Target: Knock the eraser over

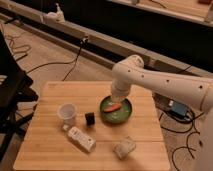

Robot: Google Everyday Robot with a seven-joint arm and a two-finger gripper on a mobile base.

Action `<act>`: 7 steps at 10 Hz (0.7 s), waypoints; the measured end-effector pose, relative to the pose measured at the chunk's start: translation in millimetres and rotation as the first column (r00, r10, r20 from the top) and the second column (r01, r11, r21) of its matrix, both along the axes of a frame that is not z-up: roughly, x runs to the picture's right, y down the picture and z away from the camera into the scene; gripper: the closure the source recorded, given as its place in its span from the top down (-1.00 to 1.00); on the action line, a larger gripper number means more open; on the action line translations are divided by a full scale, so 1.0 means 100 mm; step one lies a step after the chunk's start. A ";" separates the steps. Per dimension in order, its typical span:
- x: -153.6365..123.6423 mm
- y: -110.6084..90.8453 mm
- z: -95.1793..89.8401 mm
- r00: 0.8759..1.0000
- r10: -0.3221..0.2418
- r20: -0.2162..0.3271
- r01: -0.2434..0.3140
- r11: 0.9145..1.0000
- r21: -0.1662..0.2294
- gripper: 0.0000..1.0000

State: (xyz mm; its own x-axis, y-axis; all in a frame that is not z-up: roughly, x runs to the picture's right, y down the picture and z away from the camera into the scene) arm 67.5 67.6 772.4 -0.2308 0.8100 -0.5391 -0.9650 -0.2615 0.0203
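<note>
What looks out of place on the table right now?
Only the white bottle lies flat and skewed near the front edge of the table. Nothing looks spilled. The eraser stands upright left of the green bowl; the tool hangs over that bowl.

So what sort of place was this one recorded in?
Likely a robotics lab or workshop, not a home: loose cables trail over a bare floor, and a small wooden table holds a few test items like the eraser. The gripper hangs over the green bowl on it.
</note>
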 end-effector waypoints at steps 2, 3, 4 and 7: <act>-0.17 0.27 -0.01 0.997 -0.053 0.049 0.055 0.997 -0.046 -1.00; -0.24 0.36 -0.01 0.995 -0.070 0.067 0.074 0.995 -0.063 -1.00; -0.34 0.48 -0.03 0.991 -0.087 0.097 0.096 0.992 -0.088 -1.00; -0.62 0.80 -0.13 0.970 -0.152 0.192 0.184 0.969 -0.163 -1.00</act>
